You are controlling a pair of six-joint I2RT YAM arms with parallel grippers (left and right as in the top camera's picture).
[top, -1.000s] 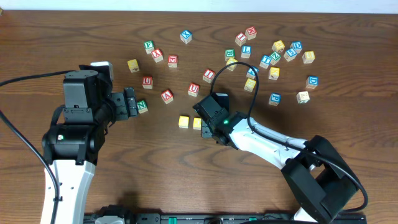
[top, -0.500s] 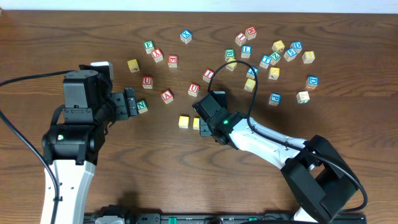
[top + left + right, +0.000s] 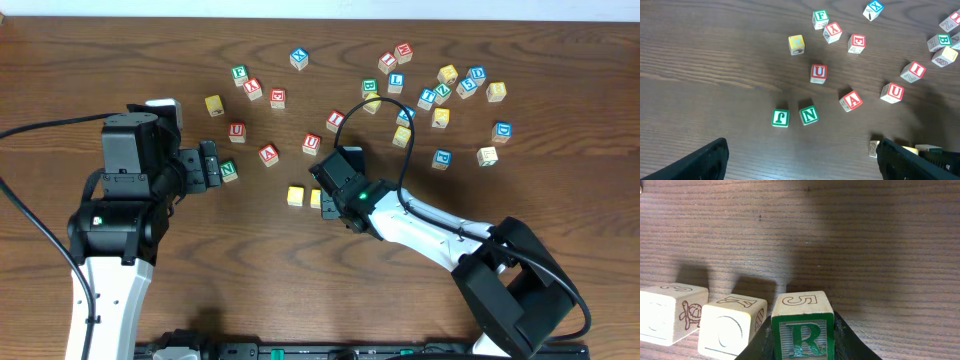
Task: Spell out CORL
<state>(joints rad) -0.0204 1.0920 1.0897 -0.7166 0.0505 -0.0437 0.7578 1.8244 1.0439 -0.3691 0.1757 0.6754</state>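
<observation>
Grip: right gripper (image 3: 802, 342) clamped on R cube (image 3: 801, 312); fingers mostly cropped
Placement: R cube just beside O cube (image 3: 732, 325); contact unclear
Hidden: end cube (image 3: 670, 312) letter faint, cut off
Spare: left gripper (image 3: 802, 165) spread wide, empty

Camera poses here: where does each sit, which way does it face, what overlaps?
Overhead: fixed above the table, looking straight down; both arms, left gripper and right gripper show.
Left wrist: raised over the table, looking down past its own open fingers at the N cube and red-lettered cubes.
Right wrist: low by the table, facing down between its fingers, shut on the R cube beside two placed cubes.
Shared: overhead and left wrist both see the N cube; overhead and right wrist, the two placed cubes.
</observation>
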